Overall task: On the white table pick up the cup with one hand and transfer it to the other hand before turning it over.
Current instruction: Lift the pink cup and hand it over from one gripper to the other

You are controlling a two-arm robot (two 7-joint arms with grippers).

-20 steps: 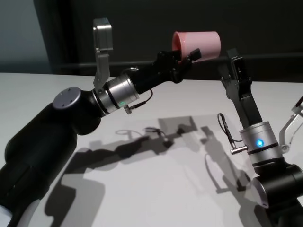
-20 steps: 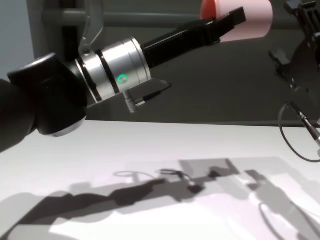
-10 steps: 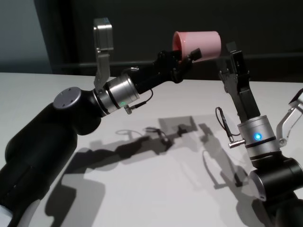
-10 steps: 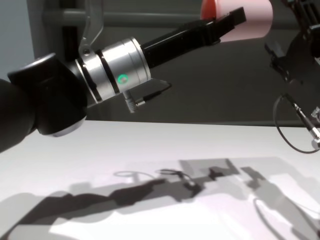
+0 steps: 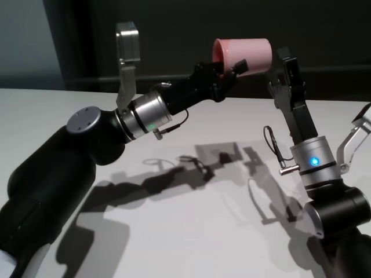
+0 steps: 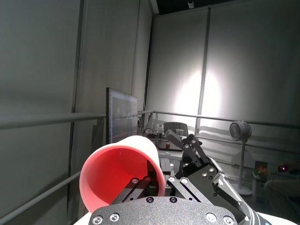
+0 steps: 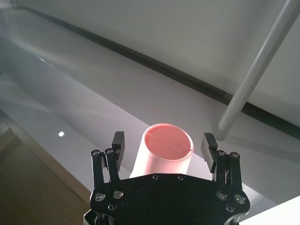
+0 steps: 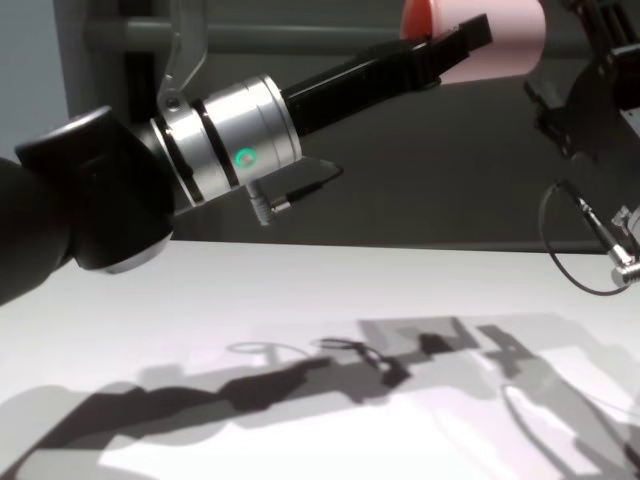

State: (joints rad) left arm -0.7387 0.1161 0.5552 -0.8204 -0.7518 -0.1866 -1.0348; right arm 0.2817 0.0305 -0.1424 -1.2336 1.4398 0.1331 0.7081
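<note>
Since the earlier frames, the right gripper (image 5: 282, 66) has been brought leftward and closer to the cup (image 5: 243, 53), while the left arm and cup are seen unchanged in place. The cup is held on its side well above the white table (image 5: 191, 231), its rim facing the robot's left and its flat base turned toward the right gripper. The left gripper (image 5: 229, 70) is closed on the cup's wall at the rim, one finger seen inside the mouth (image 6: 140, 180) in the left wrist view and one lying along the outer wall. In the right wrist view, the right gripper's fingers (image 7: 118, 146) are spread wide, one on each side of the cup's base end (image 7: 165, 150), with a gap visible between each pad and the pink wall; no contact is seen. Shadows of both arms are cast across the tabletop beneath them.
</note>
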